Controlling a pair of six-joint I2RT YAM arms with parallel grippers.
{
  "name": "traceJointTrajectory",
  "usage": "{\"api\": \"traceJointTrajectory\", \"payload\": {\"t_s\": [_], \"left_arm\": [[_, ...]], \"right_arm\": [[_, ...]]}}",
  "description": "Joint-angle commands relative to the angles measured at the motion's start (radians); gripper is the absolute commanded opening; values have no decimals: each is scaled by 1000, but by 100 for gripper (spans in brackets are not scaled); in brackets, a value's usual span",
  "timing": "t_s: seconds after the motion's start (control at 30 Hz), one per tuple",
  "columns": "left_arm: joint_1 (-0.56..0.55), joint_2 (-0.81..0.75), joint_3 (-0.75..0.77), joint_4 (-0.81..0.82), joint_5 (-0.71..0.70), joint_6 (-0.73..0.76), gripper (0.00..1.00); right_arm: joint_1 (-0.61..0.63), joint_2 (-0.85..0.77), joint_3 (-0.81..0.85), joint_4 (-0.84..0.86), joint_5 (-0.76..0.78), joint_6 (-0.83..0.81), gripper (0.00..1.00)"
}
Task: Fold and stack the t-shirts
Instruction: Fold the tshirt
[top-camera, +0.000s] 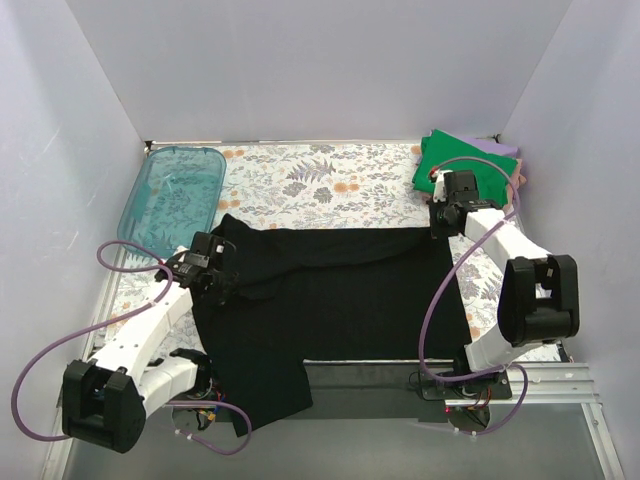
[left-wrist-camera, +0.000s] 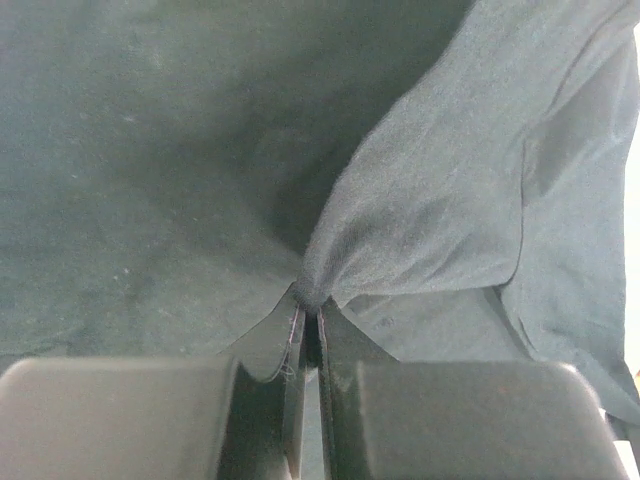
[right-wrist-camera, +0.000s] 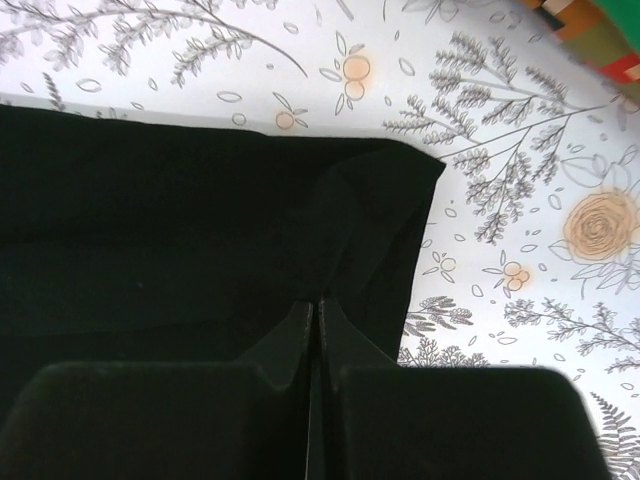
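Centrally on the floral bench (top-camera: 330, 180) lay the black t-shirt (top-camera: 340, 300), spread mostly flat and covering much of the middle and near part of the surface. Its far edge ran roughly straight from left to right, and its near-left part reached down past the near edge of the bench, beside the base of the left arm.

The left end effector (top-camera: 224, 272) sat at the shirt's left side, toward the far-left corner. Its fingers were pressed together on a pinch of the black cloth. The left wrist view showed the fabric gathered into a small peak right at the fingertips, with folds fanning away from it and a stitched hem running down the right side.

The right end effector (top-camera: 437, 230) was at the shirt's far-right corner. Its fingers were likewise squeezed together on the black cloth. The right wrist view showed them meeting just inside the corner, with a soft ridge of fabric rising toward them and the printed bench bare beyond the shirt's far and right edges.

The green t-shirt (top-camera: 462, 168) lay in the far-right corner of the bench, just beyond the right end effector and apart from the black shirt. A lilac t-shirt (top-camera: 492, 147) showed at its far edge.

A translucent teal tray (top-camera: 170, 195) rested at the far left of the bench, near the left end effector.
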Motion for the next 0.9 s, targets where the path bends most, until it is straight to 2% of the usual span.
{"api": "traceJointTrajectory", "payload": {"t_s": [0.0,0.07,0.17,0.23,0.27,0.3,0.43,0.6,0.63,0.87], "left_arm": [[-1,31,14,10,-41,-16,0],[-3,51,27,18,-52,-16,0],[-1,94,47,13,-78,-30,0],[-1,128,75,7,-92,-36,0],[-1,134,75,7,-92,-36,0],[-1,137,78,7,-95,-34,0],[-3,144,78,30,-84,-22,0],[-3,148,90,30,-90,-13,0],[-1,147,92,31,-90,-10,0],[0,144,75,33,-96,0,0]], "right_arm": [[-6,49,17,8,20,-1,5],[-6,73,22,8,17,2,8],[-6,96,26,8,5,14,20],[-1,97,25,-2,-32,20,61],[0,97,22,-5,-32,22,76],[7,77,19,-4,-44,22,98],[83,-26,-7,-5,-32,71,98],[307,-155,-59,-5,52,120,98],[357,-176,-76,-7,128,149,99],[347,-273,-223,-70,328,355,98]]}}
